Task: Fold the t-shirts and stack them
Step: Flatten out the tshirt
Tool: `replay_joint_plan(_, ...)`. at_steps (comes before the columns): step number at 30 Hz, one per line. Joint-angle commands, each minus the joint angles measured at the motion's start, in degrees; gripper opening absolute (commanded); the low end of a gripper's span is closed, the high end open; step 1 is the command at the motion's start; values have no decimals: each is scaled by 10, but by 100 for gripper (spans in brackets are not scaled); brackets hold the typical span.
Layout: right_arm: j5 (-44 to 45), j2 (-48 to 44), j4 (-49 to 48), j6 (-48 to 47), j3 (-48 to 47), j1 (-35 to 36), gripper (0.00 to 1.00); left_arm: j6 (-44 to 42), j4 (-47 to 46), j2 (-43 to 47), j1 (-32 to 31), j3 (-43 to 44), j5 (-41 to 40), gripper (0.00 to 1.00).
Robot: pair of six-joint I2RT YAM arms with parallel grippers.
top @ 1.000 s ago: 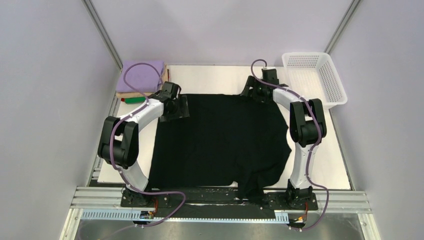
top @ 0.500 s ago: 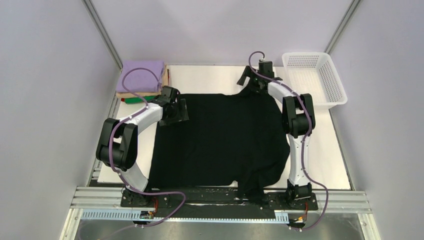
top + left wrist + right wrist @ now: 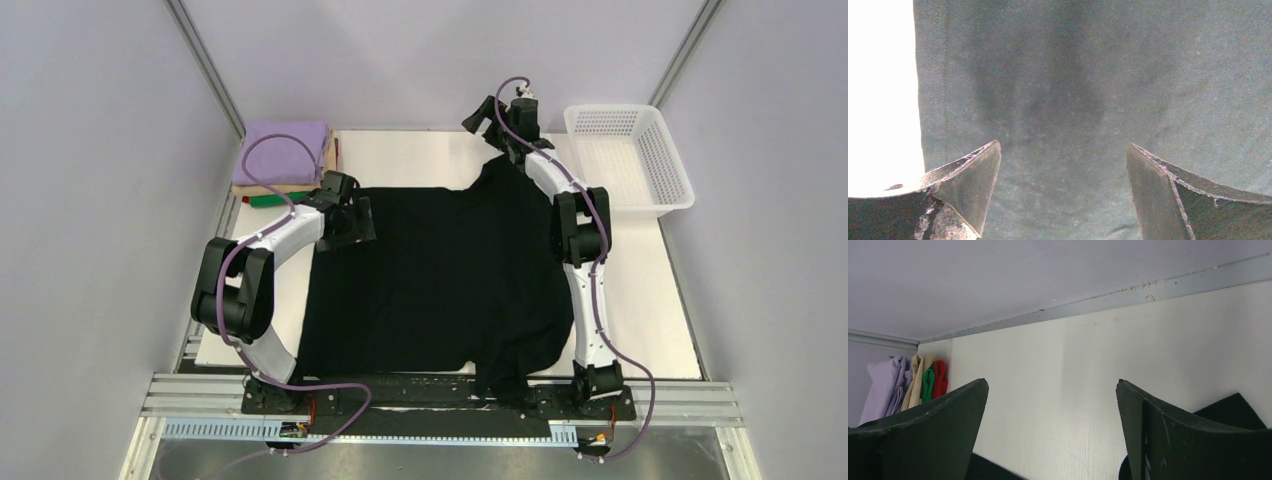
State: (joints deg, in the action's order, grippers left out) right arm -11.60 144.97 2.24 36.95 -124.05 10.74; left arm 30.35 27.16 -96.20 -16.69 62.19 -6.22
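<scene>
The large black t-shirt (image 3: 440,280) lies spread flat on the white table (image 3: 410,155). My left gripper (image 3: 352,222) hovers low over its far left corner, open and empty. In the left wrist view the open gripper (image 3: 1063,144) has black cloth (image 3: 1088,75) under it, and the shirt's hemmed edge runs along the left. My right gripper (image 3: 485,114) is raised near the far edge, beyond the shirt's far right corner, open and empty (image 3: 1051,381). The folded stack (image 3: 285,152), lavender on top of tan, red and green, sits at the far left and also shows in the right wrist view (image 3: 903,385).
A white mesh basket (image 3: 632,155) stands at the far right corner. Grey walls close in the back and sides. The shirt's near right part hangs over the front rail (image 3: 500,385) between the arm bases.
My right arm has stretched away and up from the shirt's far right corner to the table's far edge. The left gripper has barely moved.
</scene>
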Motion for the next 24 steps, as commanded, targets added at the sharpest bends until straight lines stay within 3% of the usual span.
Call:
replay_joint_plan(1, 10, -91, -7, -49, 61, 3, 100, 7, 2, 40, 2, 19, -11, 100)
replay_joint_plan(9, 26, -276, 11, -91, 347, 11, 100, 5, 2, 72, 2, -2, -8, 100)
replay_joint_plan(13, 1, -300, 10, -90, 414, 31, 100, 3, 1, 85, 2, -11, -6, 100)
replay_joint_plan(17, -2, -271, 12, -98, 393, 68, 100, 4, 0, 92, 2, -13, -6, 100)
replay_joint_plan(24, 32, -103, 44, -92, 180, 75, 100, 4, 2, 96, 2, -17, -7, 100)
